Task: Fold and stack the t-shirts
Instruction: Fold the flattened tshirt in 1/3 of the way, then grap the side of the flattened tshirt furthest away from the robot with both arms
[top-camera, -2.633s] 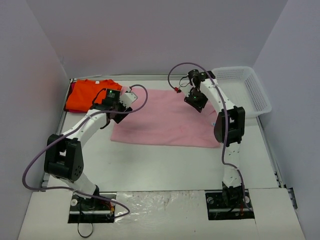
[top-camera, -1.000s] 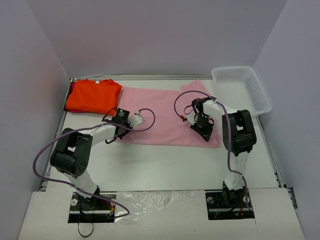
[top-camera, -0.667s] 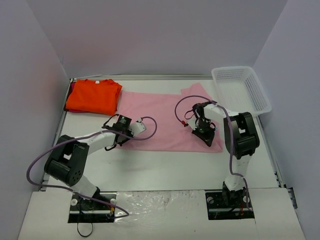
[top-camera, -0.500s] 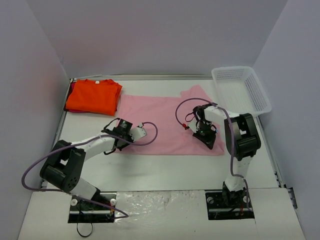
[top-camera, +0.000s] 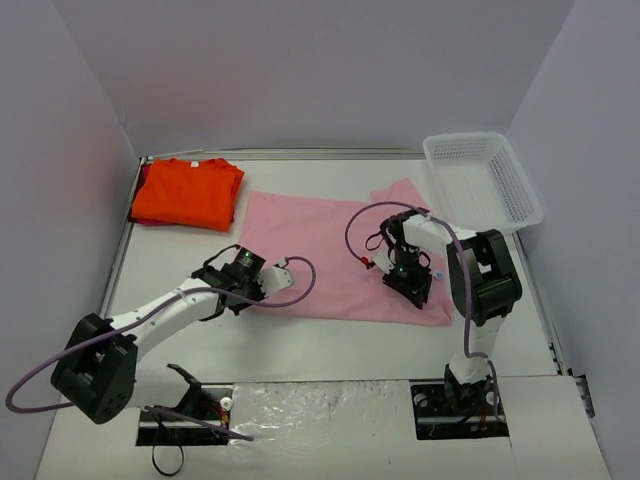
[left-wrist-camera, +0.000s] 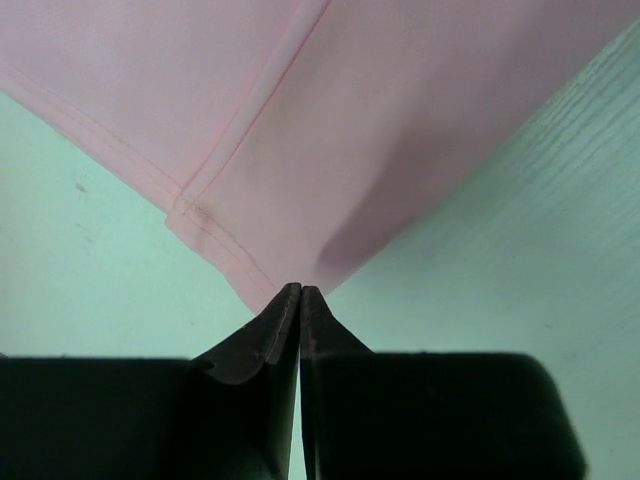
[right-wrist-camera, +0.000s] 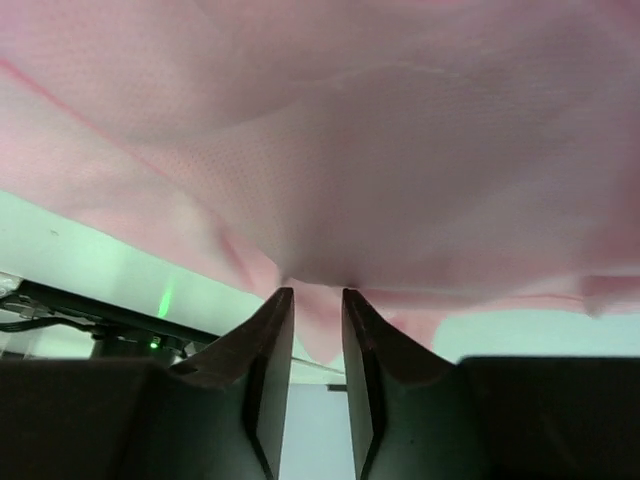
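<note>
Pink t-shirt (top-camera: 330, 235) lying spread flat across the middle of the desk (top-camera: 330, 345). Its near-left corner meets the tips of the left fingers (left-wrist-camera: 280, 325), which are pressed together on that hemmed corner, and the cloth fans away from the tips over the desk surface. The right fingers (right-wrist-camera: 270, 360) stand slightly apart at the shirt's near-right part, with a fold of pink cloth sagging into the narrow gap between them. Orange t-shirt (top-camera: 187, 192) folded in the far-left corner of the desk, well apart from both sets of fingers. White mesh basket (top-camera: 520, 190) at the far-right edge, near the pink shirt's far-right sleeve. In the top view neither set of fingertips can be made out for certain at the wrist bodies, and the right arm (top-camera: 480, 270) covers part of the shirt's near-right edge. The right wrist view is mostly filled with close, blurred cloth, but parts of the shirt's outline can be made out there. Left arm (top-camera: 160, 310) sharply bent, with the elbow out to the left and the forearm reaching back toward the shirt corner; right arm with elbow raised, forearm doubled back and wrist pointing down onto the cloth
</note>
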